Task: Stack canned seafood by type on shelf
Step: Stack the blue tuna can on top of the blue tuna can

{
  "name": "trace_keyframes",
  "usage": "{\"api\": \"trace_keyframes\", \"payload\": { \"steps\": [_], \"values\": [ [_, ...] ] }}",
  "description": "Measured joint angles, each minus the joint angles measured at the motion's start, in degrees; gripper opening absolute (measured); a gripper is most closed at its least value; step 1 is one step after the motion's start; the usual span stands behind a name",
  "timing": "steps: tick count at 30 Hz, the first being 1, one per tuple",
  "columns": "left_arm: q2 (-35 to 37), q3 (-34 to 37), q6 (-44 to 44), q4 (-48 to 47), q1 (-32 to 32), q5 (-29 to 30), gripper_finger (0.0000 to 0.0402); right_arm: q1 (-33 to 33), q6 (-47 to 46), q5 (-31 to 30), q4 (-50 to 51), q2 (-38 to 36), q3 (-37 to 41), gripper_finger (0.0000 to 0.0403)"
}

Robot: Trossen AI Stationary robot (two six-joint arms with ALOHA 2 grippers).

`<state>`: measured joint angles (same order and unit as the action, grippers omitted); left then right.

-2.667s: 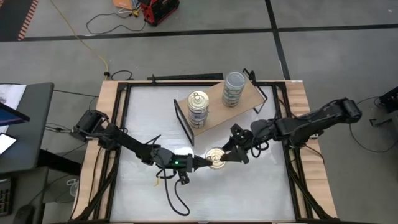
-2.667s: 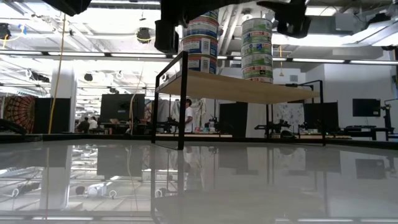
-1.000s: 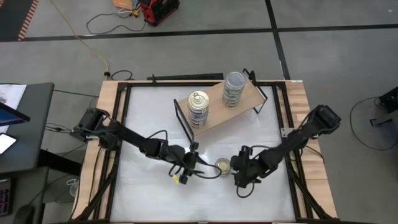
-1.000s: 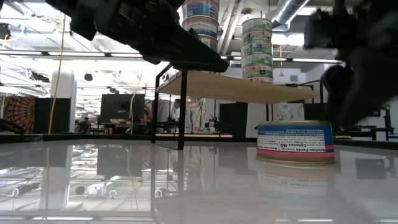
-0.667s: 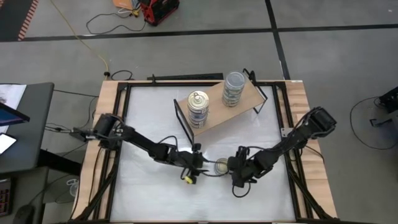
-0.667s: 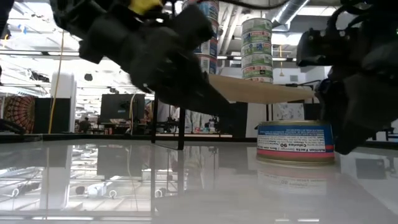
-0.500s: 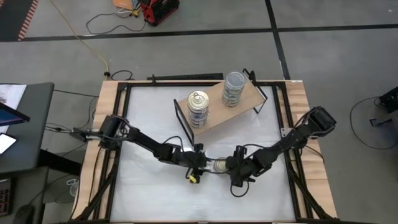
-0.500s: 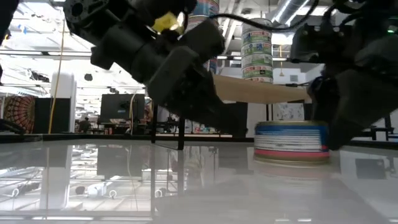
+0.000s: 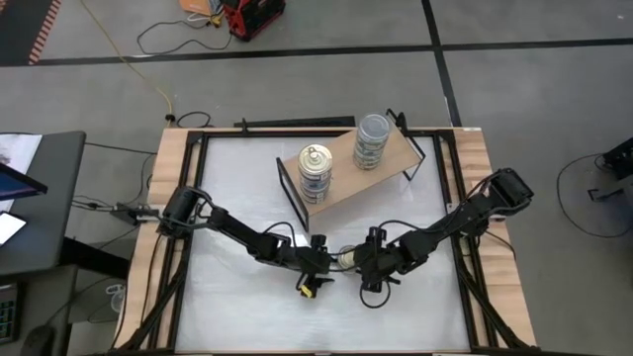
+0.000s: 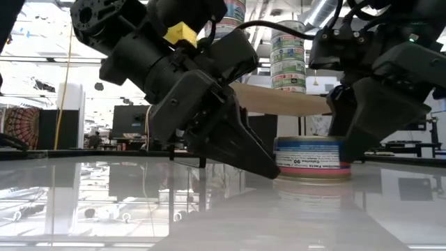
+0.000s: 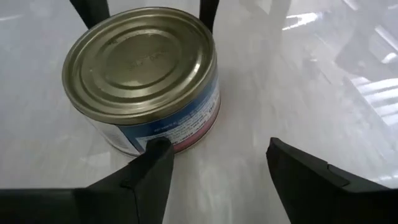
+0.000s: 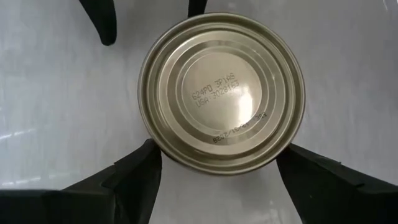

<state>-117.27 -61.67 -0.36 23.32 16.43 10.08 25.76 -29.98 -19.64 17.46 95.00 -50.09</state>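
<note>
One low round tin (image 9: 345, 258) stands on the white table in front of the shelf, its plain stamped metal end up and a blue, white and red label (image 10: 311, 157) around its wall. My right gripper (image 9: 356, 260) is open at the tin's right side, pointing down. My left gripper (image 9: 331, 261) is open at its left side, low and slanting. The tan shelf (image 9: 346, 163) carries two stacks of tins resting on their bases: a gold pull-tab stack (image 9: 315, 170) and a grey-topped stack (image 9: 372, 140). My left gripper slants in from the table's left. The tip of one finger (image 11: 155, 154) lies at the tin's lower wall (image 11: 177, 142), just above the table. The other finger (image 11: 292, 163) stands clear of it. My right gripper comes from above and from the right. Its two spread fingers (image 12: 140, 169) meet the tin's wall on either side of its right half, under the top rim (image 12: 163, 152), which hides the exact contact. The tin stands flat on the table.
The shelf's black frame legs (image 10: 204, 115) stand just behind the tin. Cables trail from both wrists near the tin (image 9: 309, 287). White tabletop lies bare toward the near edge (image 9: 326, 321), inside a wooden border (image 9: 168, 198).
My right gripper has come down and closed in on the tin. My left gripper has come down and to the right, up to the tin's other side. The tin has slid a short way toward the table's left, staying upright.
</note>
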Motion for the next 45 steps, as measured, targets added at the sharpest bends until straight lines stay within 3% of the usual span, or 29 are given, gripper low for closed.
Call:
{"api": "trace_keyframes", "payload": {
  "steps": [4, 10, 17, 22, 37, 42, 45],
  "values": [
    [0.02, 0.0, 0.15, 0.51, -0.02, 0.37, 0.025, -0.21, -0.06, 0.11, -1.38, 0.0, 0.0, 0.0347],
    [-0.13, 0.04, 2.78, 2.99, 0.01, -4.58, 0.025, -0.46, 4.68, 1.44, -6.12, 0.0, 0.04, 0.0388],
    [-0.13, 0.01, 8.5, 2.78, 0.11, -4.13, 0.025, -0.49, 8.19, -0.15, -7.01, -0.02, 0.04, 0.0374],
    [-0.13, 0.04, 11.33, 2.78, 0.11, -3.17, 0.025, -0.51, 8.47, -0.28, -7.99, -0.02, 0.01, 0.0389],
    [-0.09, 0.04, 11.65, 1.97, 0.17, -2.53, 0.0249, -0.24, 16.54, -0.48, -11.65, -0.15, -0.16, 0.039],
    [0.04, -1.26, 10.12, -1.61, 0.13, -4.49, 0.0249, -0.26, 18.87, -1.35, -13.36, -0.27, -3.55, 0.0391],
    [1.74, -3.64, 12.47, -3.7, -0.33, -0.32, 0.025, -0.11, 20.18, 0.46, -14.06, -0.34, -7.22, 0.039]
  ]
}}
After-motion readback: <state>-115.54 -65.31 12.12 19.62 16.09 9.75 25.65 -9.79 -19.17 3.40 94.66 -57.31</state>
